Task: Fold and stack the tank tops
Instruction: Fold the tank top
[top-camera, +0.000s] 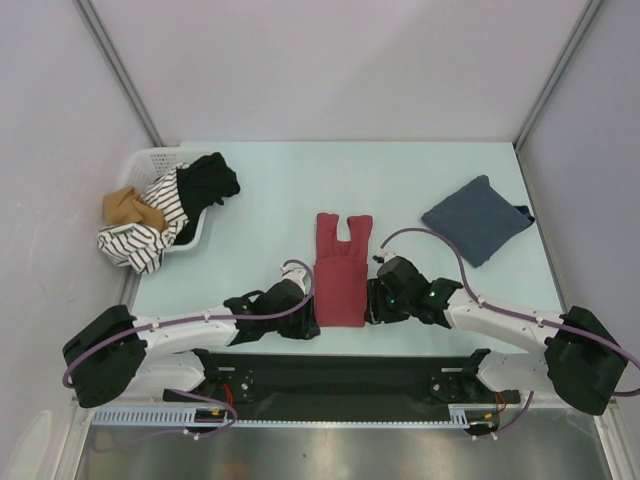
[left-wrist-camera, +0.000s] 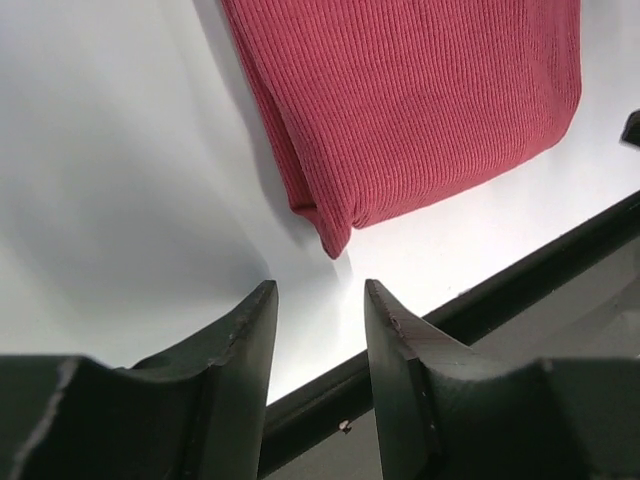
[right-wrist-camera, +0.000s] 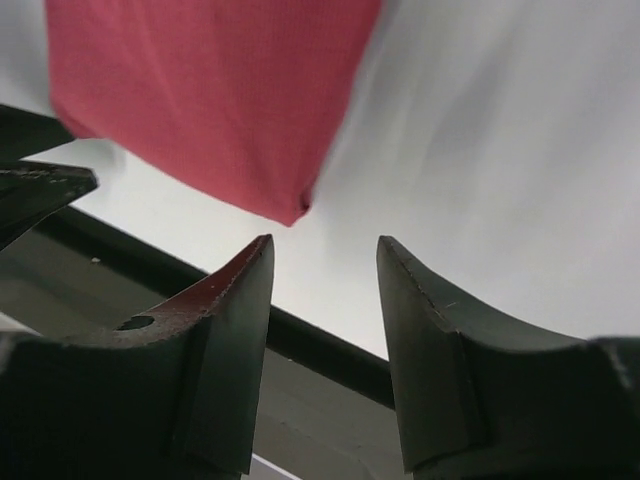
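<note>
Top external view: the brick-red tank top (top-camera: 342, 275) lies folded into a narrow strip at the lower centre of the table (top-camera: 270, 190), with its straps toward the top of the frame. The blue-grey tank top (top-camera: 475, 218) lies folded into a compact square at the upper right, well apart from the red one. The left gripper (top-camera: 305, 322) sits just beside the strip's lower left corner. The right gripper (top-camera: 374, 300) sits just beside its lower right edge. Left wrist view: the jaws stand parted with bare table between them and hold nothing; the red corner lies just beyond the tips, untouched. Right wrist view: the jaws are likewise parted and unloaded, with the red corner just ahead. A white basket (top-camera: 150, 156) of mixed clothes (top-camera: 150, 235) occupies the upper left.
</note>
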